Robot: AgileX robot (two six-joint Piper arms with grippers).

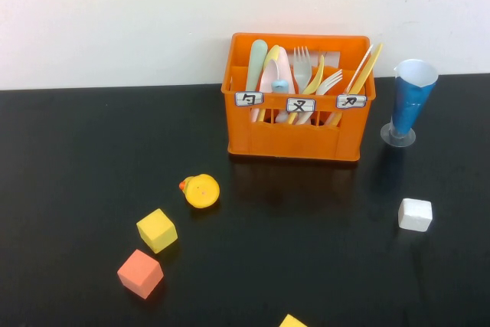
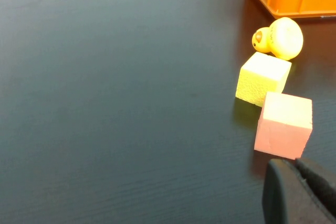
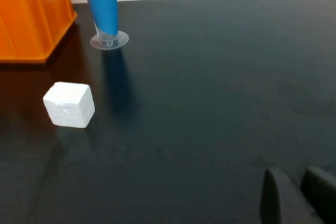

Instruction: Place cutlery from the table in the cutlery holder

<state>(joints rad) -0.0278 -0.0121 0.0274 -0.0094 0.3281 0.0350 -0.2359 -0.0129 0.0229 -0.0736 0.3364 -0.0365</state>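
The orange cutlery holder stands at the back of the black table, with three white labels on its front. It holds several pieces of cutlery upright, among them a pale pink spoon on the left and a cream-white knife beside a yellow one on the right. No cutlery lies on the table. Neither arm shows in the high view. My left gripper is shut and empty, high over the table beside the orange cube. My right gripper is shut and empty, over bare table.
A yellow duck toy, a yellow cube and the orange cube lie front left. A blue cone cup stands right of the holder, with a white cube in front of it. Another yellow piece sits at the front edge.
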